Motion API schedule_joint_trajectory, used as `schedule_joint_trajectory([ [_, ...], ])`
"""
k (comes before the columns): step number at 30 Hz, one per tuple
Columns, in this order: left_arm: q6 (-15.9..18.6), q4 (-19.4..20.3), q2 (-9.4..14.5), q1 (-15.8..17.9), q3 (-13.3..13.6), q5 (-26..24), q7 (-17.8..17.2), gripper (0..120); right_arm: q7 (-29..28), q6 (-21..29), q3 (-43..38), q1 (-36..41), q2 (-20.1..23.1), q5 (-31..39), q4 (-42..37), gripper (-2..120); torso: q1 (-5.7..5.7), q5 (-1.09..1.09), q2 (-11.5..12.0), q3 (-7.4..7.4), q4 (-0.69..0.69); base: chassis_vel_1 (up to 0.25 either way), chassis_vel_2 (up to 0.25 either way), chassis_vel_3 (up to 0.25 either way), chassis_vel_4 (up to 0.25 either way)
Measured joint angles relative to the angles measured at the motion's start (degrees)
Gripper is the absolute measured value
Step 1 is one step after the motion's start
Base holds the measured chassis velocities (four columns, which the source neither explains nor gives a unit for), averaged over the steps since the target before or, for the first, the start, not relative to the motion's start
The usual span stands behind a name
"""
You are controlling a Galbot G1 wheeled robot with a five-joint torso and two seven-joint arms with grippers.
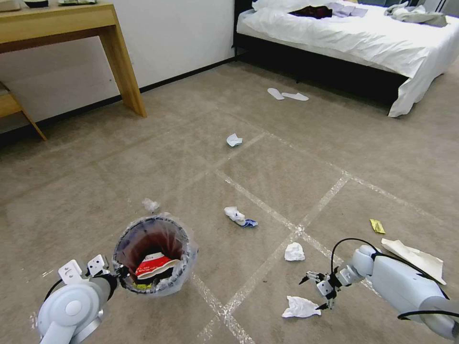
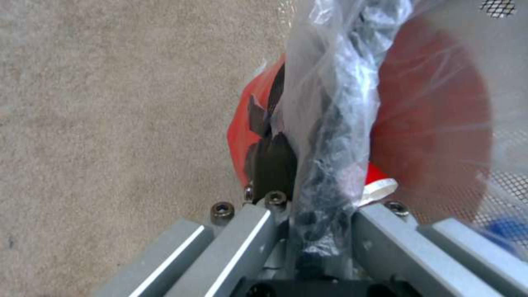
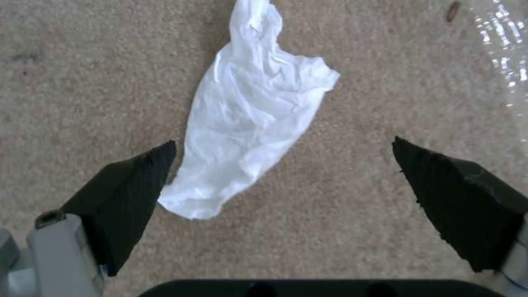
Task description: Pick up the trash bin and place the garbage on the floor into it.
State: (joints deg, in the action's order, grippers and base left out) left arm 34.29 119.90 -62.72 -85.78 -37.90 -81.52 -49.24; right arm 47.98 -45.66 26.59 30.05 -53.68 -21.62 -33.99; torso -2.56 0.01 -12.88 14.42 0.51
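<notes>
Left claw (image 1: 116,274), lower left of the head view, is clamped on the rim of the small round trash bin with dark red-brown inside and crinkly clear plastic liner (image 1: 155,253); a crushed red-white paper cup (image 1: 154,264) lies inside it. Right claw (image 1: 316,290), lower right, is spread wide just above a crumpled white tissue (image 1: 300,307) on the beige-tan carpet floor crossed by shiny tape lines (image 1: 267,167).

Step in hand looks like grabbing that tissue. In the right wrist view the tissue (image 3: 247,119) sits off-centre, near one black fingertip (image 3: 137,181). Best to shift so it lies between both tips, then lower to the carpet before closing. Thin tissue could slip out. More white wads (image 1: 294,252) and a yellow wrapper (image 1: 377,226) remain nearby.
</notes>
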Motion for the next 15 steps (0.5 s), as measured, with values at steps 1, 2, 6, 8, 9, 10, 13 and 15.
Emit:
schedule_joint_trajectory([
  [1,0.0,0.0,0.0,0.0,0.0,0.0,0.0,0,0.0,0.0,0.0,0.0,0.0,0.0,0.0,100,0.0,0.0,0.0,0.0,0.0,0.0,0.0,0.0,0.0],
  [2,0.0,-0.2,0.0,0.1,0.1,0.0,0.1,0,-0.3,0.2,0.0,0.2,-0.3,-0.1,0.4,100,0.0,0.0,0.0,0.0,0.01,0.0,0.0,0.0,0.0],
  [6,0.0,-0.2,-0.1,0.2,0.3,0.1,0.2,0,-2.4,0.3,-0.3,0.5,-1.4,-1.0,2.4,100,0.0,0.0,0.0,0.0,0.01,0.0,0.0,0.0,0.0],
  [8,0.0,-0.2,-0.1,0.2,0.3,0.1,0.3,0,-2.8,0.4,-0.3,0.5,-1.9,-1.1,3.3,100,0.0,0.0,0.0,0.0,0.0,0.0,0.0,0.0,0.0],
  [9,0.0,-0.2,-0.2,0.2,0.3,0.2,0.3,0,-2.9,0.4,-0.3,0.4,-2.3,-1.4,3.8,100,0.0,0.0,0.0,0.0,0.0,0.0,0.0,0.0,0.0],
  [10,0.0,-0.2,-0.2,0.2,0.3,0.2,0.3,0,-2.9,0.4,-0.3,0.4,-2.3,-1.4,3.8,100,0.0,0.0,0.0,0.0,0.0,0.0,0.0,0.0,0.0],
  [13,-0.1,-0.1,-0.2,0.1,0.3,0.3,0.4,0,-3.1,0.5,-0.2,0.1,-2.6,-1.7,4.5,100,0.0,0.0,0.0,0.0,0.0,0.0,0.0,0.0,0.0],
  [15,-0.1,-0.1,-0.2,0.1,0.2,0.3,0.5,0,-3.1,0.5,-0.1,0.0,-2.8,-2.0,4.7,100,0.0,0.0,0.0,0.0,0.0,0.0,0.0,0.0,0.0],
])
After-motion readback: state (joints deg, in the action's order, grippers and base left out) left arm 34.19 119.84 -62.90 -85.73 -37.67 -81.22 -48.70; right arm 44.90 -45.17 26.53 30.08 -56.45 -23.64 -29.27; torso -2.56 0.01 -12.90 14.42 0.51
